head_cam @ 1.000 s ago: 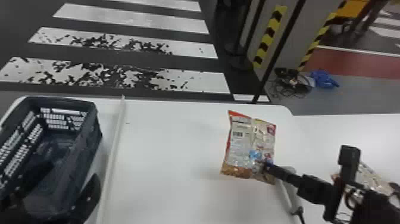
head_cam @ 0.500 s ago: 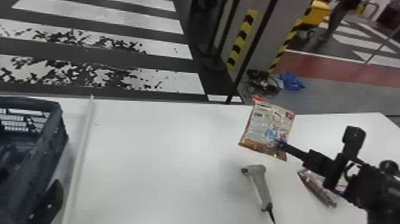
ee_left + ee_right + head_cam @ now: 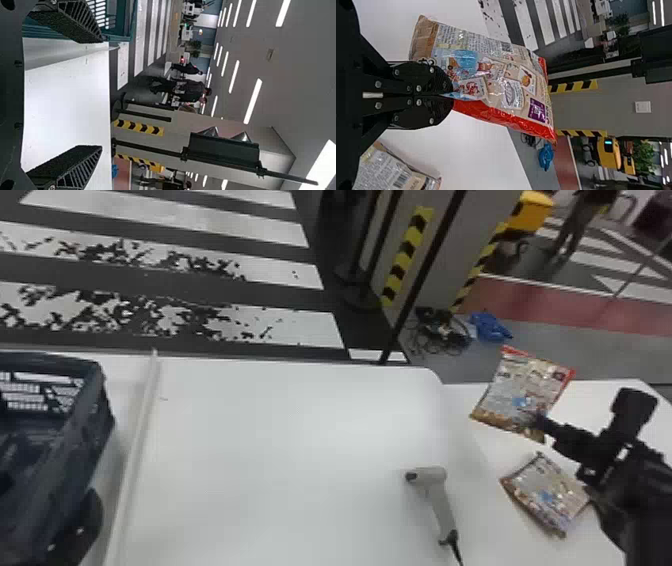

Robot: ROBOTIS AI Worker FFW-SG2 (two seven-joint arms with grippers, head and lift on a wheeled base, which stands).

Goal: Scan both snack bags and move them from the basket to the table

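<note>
Head view. Basket (image 3: 92, 415), one, dark, slatted, on the white worktop (image 3: 280, 440); landmark for all places below. Rail (image 3: 136, 450), one, pale, on the worktop just right of the basket. Scanner (image 3: 434, 485), one, grey, corded, lying well right of the basket, past the rail. Held snack bag (image 3: 522, 390), one, farther right of the basket than the scanner, raised and tilted, gripped by the right gripper (image 3: 539, 421). Second snack bag (image 3: 547, 495), one, lying on the worktop well right of the basket, apart from the scanner. Left gripper (image 3: 85, 525), in part, dark, close to the basket's near right side; state of its fingers cannot be told here.

Left wrist view. Fingers (image 3: 75, 166), a pair, black, ribbed, set wide apart with nothing between them; one overlaps the basket in view, the other is over to the basket's right.

Right wrist view. Fingers (image 3: 429, 111), a pair, brought narrow onto the held snack bag, well right of the basket; print and a red edge in sight. Second snack bag, in part, lower down on the worktop.
</note>
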